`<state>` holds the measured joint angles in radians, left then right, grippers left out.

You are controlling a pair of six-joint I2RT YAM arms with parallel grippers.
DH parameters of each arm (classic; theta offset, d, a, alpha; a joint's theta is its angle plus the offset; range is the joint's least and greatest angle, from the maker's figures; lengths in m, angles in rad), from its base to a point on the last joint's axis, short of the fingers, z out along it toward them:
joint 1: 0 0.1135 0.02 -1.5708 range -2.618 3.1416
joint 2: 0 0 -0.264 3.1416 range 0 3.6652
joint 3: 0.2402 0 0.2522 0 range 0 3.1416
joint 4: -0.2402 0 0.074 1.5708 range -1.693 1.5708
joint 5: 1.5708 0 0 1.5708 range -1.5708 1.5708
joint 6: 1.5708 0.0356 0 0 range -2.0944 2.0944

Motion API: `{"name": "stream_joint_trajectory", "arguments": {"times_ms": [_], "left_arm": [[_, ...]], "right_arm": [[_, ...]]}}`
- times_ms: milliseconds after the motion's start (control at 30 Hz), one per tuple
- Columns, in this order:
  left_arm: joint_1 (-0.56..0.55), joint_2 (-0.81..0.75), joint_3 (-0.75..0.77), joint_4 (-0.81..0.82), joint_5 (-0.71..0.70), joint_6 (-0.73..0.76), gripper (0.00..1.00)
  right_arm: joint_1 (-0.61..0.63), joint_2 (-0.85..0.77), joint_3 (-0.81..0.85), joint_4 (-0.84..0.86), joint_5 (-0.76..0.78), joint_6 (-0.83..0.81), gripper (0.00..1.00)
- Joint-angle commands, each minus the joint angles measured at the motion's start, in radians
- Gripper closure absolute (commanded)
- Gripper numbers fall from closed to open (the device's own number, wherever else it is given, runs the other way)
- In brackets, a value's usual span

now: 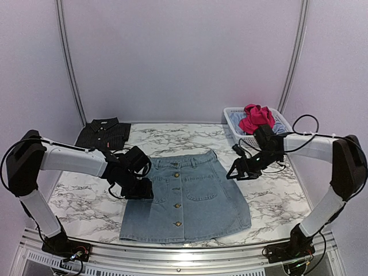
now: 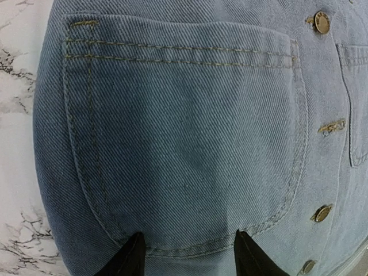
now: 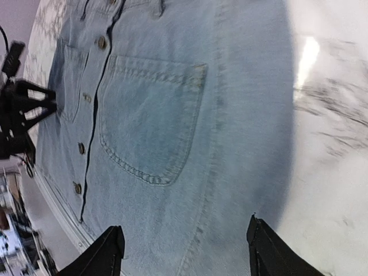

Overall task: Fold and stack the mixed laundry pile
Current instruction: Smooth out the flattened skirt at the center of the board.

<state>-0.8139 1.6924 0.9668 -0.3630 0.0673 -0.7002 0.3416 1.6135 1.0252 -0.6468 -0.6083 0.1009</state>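
Note:
A light blue denim button skirt (image 1: pixel 187 198) lies flat in the middle of the marble table. My left gripper (image 1: pixel 140 190) is open over its left pocket (image 2: pixel 184 132), with nothing between the fingers (image 2: pixel 253 259). My right gripper (image 1: pixel 236 172) is open above the skirt's right edge (image 3: pixel 241 144), holding nothing. A black pinstriped shirt (image 1: pixel 104 134) lies folded at the back left. A pink-red garment (image 1: pixel 256 118) and a light blue piece (image 1: pixel 280 127) sit in the white lattice basket (image 1: pixel 234 122) at the back right.
The marble table (image 1: pixel 75 195) has bare surface left and right of the skirt. A metal rail (image 1: pixel 172 253) runs along the near edge. Cables hang by the right arm near the basket.

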Motion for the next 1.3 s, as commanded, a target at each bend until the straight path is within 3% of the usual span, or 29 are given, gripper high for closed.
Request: {"name": "stream_joint_trajectory", "arguments": {"times_ms": [0, 167, 300, 533, 633, 767, 867, 933, 1067, 1133, 1200, 1267], "left_arm": [[0.069, 0.081, 0.033, -0.011, -0.047, -0.002, 0.46], [0.183, 0.183, 0.11, -0.04, -0.04, 0.067, 0.48], [0.2, 0.232, 0.171, -0.075, -0.037, 0.118, 0.48], [0.203, 0.253, 0.185, -0.079, -0.043, 0.109, 0.48], [0.203, 0.254, 0.189, -0.074, -0.046, 0.107, 0.48], [0.205, 0.258, 0.191, -0.074, -0.049, 0.111, 0.48], [0.205, 0.255, 0.187, -0.073, -0.053, 0.113, 0.48], [0.207, 0.253, 0.185, -0.073, -0.058, 0.117, 0.48], [0.216, 0.255, 0.182, -0.073, -0.055, 0.126, 0.48], [0.217, 0.256, 0.181, -0.073, -0.055, 0.131, 0.48], [0.218, 0.258, 0.181, -0.073, -0.055, 0.135, 0.47], [0.219, 0.257, 0.182, -0.073, -0.053, 0.139, 0.45]], "right_arm": [[-0.093, -0.123, -0.073, -0.057, 0.006, 0.061, 0.27], [-0.093, -0.153, -0.238, 0.006, -0.024, 0.096, 0.22], [-0.092, -0.13, -0.334, 0.155, -0.095, 0.164, 0.15], [-0.05, -0.124, -0.474, 0.396, -0.322, 0.335, 0.19], [0.024, -0.104, -0.488, 0.443, -0.298, 0.361, 0.18], [0.035, -0.1, -0.54, 0.505, -0.339, 0.401, 0.22], [0.035, -0.254, -0.556, 0.439, -0.401, 0.47, 0.26], [0.038, -0.41, -0.57, 0.455, -0.469, 0.636, 0.32], [0.079, -0.699, -0.569, 0.733, -0.542, 1.096, 0.4], [0.081, -0.788, -0.54, 0.781, -0.54, 1.226, 0.42], [0.08, -0.836, -0.501, 0.685, -0.524, 1.213, 0.43], [0.077, -0.844, -0.459, 0.497, -0.495, 1.068, 0.43]]}}
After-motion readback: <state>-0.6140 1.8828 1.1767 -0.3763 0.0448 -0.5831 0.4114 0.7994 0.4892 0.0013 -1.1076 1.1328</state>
